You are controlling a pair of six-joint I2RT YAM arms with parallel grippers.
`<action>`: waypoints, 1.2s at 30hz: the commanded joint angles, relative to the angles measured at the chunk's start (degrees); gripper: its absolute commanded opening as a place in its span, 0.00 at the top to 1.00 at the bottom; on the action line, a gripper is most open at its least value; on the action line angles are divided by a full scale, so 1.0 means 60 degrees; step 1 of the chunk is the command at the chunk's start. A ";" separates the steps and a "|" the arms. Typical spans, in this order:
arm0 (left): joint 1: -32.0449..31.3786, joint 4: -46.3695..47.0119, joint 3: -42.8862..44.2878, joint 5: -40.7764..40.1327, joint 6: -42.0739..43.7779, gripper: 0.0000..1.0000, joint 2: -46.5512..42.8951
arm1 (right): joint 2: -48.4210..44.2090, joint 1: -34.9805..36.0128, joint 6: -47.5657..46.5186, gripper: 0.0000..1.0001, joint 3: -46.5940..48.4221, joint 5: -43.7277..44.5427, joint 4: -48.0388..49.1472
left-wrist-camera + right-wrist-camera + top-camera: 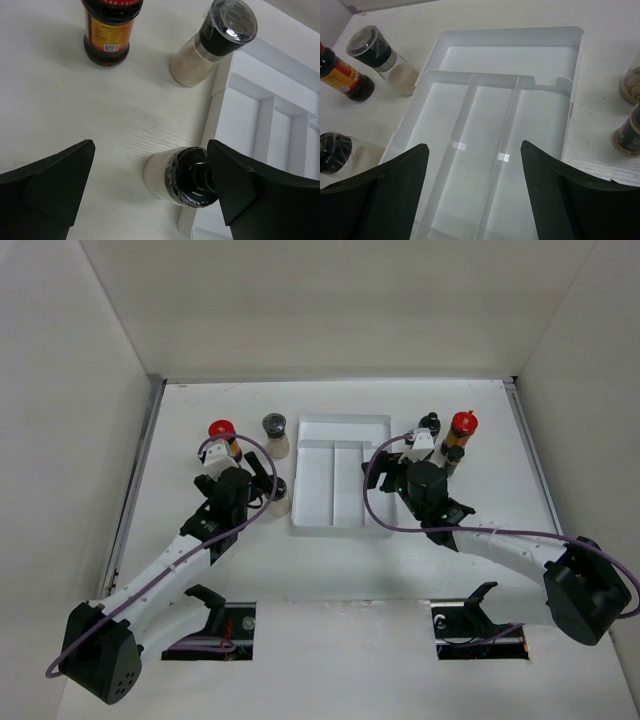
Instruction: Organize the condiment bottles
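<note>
On the left half of the surface [185,410], your left claw [150,150] stands spread wide with nothing gripped. A pale black-capped bottle [182,175] sits upright in the gap, close against the finger [240,185] on the right of the wrist view and well apart from the other one. Whether that finger touches the cap, you cannot tell. This bottle stands just beside the left outer wall of the white divided tray [340,525]. Beyond the claw you can see an amber red-capped bottle [110,30] and a second pale bottle [212,42] with a black cap, both upright. The second pale bottle is also next to the tray's wall.

Your right claw [475,145] is likewise wide apart and holds nothing. It hangs over the tray's long compartments and points along them toward the cross compartment at the far end.

Right of the tray, three more bottles stand close together on the surface: another red-capped bottle [462,430], a black-capped bottle [430,423] beside it, and a slim dark bottle [453,458] nearer the arm. Every bottle in view stands outside the tray.
</note>
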 commanded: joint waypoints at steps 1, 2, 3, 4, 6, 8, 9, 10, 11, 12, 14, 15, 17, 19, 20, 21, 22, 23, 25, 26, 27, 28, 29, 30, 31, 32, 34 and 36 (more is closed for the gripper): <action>0.0105 0.0386 0.0345 -0.0130 -0.0034 0.00 -0.0079 | -0.0001 0.0003 -0.0016 0.21 0.0098 0.0121 0.0573; 0.0105 0.0444 0.0286 -0.0130 -0.0048 0.00 -0.0181 | -0.0016 0.0003 -0.0016 0.24 0.0098 0.0121 0.0543; 0.0134 0.0604 0.0257 -0.0159 -0.0005 0.00 -0.0284 | -0.0031 0.0003 -0.0016 0.28 0.0113 0.0121 0.0543; 0.0164 0.0765 0.0242 -0.0188 0.0082 0.00 -0.0372 | -0.0031 0.0003 -0.0016 0.34 0.0113 0.0106 0.0572; 0.0150 0.0942 0.0358 -0.0203 0.0302 0.00 -0.0504 | 0.0042 0.0003 -0.0016 0.48 0.0171 0.0077 0.0543; -0.0040 0.1045 0.0505 -0.0436 0.0420 0.00 -0.0738 | 0.0086 0.0032 -0.0074 0.63 0.0244 0.0106 0.0412; -0.0157 0.1089 0.0578 -0.0626 0.0536 0.00 -0.0811 | 0.0086 0.0047 -0.0089 0.68 0.0274 0.0106 0.0324; -0.0274 0.1118 0.0680 -0.0860 0.0697 0.00 -0.0826 | 0.0057 0.0076 -0.0089 0.74 0.0289 0.0121 0.0251; -0.0406 0.1148 0.0812 -0.1094 0.0887 0.00 -0.0841 | 0.0028 0.0076 -0.0089 0.78 0.0289 0.0121 0.0236; -0.0567 0.1191 0.0958 -0.1285 0.1092 0.00 -0.0812 | -0.0001 0.0076 -0.0045 0.81 0.0260 0.0121 0.0264; -0.0918 0.1381 0.1120 -0.1462 0.1502 0.00 -0.0753 | -0.0001 0.0076 0.0013 0.83 0.0259 0.0121 0.0221; -0.1108 0.1585 0.1121 -0.1434 0.1664 0.00 -0.0739 | -0.0016 0.0076 0.0014 0.83 0.0259 0.0121 0.0177; -0.1460 0.1908 0.1004 -0.1259 0.1913 0.00 -0.0637 | -0.0016 0.0076 0.0028 0.80 0.0289 0.0135 0.0118; -0.1724 0.1823 0.1032 -0.0908 0.2191 0.10 -0.0374 | 0.0013 0.0076 0.0028 0.72 0.0260 0.0150 0.0206; -0.1900 0.1662 0.1062 -0.0892 0.2323 0.29 -0.0256 | 0.0042 0.0076 0.0057 0.66 0.0259 0.0165 0.0206; -0.2119 0.1458 0.1062 -0.0950 0.2440 0.49 -0.0197 | 0.0057 0.0076 0.0072 0.59 0.0259 0.0165 0.0206; -0.2310 0.1224 0.1019 -0.1081 0.2485 0.61 -0.0182 | 0.0057 0.0076 0.0087 0.46 0.0230 0.0179 0.0221; -0.2428 0.1033 0.0975 -0.1241 0.2471 0.63 -0.0197 | 0.0028 0.0076 0.0087 0.33 0.0216 0.0179 0.0235; -0.2764 0.0549 0.0799 -0.1622 0.2383 0.52 -0.0270 | -0.0031 0.0047 0.0087 0.18 0.0157 0.0179 0.0308; -0.2838 0.0417 0.0740 -0.1696 0.2354 0.44 -0.0284 | -0.0031 0.0018 0.0101 0.15 0.0142 0.0150 0.0352; -0.2926 0.0242 0.0682 -0.1712 0.2296 0.35 -0.0299 | -0.0002 0.0003 0.0130 0.14 0.0142 0.0121 0.0367; -0.2970 0.0124 0.0594 -0.1654 0.2165 0.30 -0.0285 | 0.0042 0.0003 0.0160 0.12 0.0171 0.0106 0.0338; -0.3029 0.0050 0.0506 -0.1581 0.2018 0.26 -0.0198 | 0.0072 0.0032 0.0160 0.11 0.0201 0.0092 0.0324; -0.3058 0.0093 0.0433 -0.1478 0.1944 0.23 -0.0081 | 0.0115 0.0061 0.0160 0.09 0.0230 0.0091 0.0323; -0.3044 0.0166 0.0374 -0.1376 0.1900 0.21 0.0095 | 0.0130 0.0062 0.0146 0.08 0.0245 0.0091 0.0323; -0.2957 0.0239 0.0374 -0.1244 0.1856 0.18 0.0343 | 0.0159 0.0062 0.0145 0.07 0.0245 0.0077 0.0338; -0.2825 0.0502 0.0374 -0.1112 0.1841 0.16 0.0797 | 0.0189 0.0076 0.0160 0.06 0.0245 0.0062 0.0324; -0.2751 0.1028 0.0242 -0.1082 0.1885 0.16 0.1178 | 0.0102 0.0076 0.0146 0.04 0.0245 0.0077 0.0279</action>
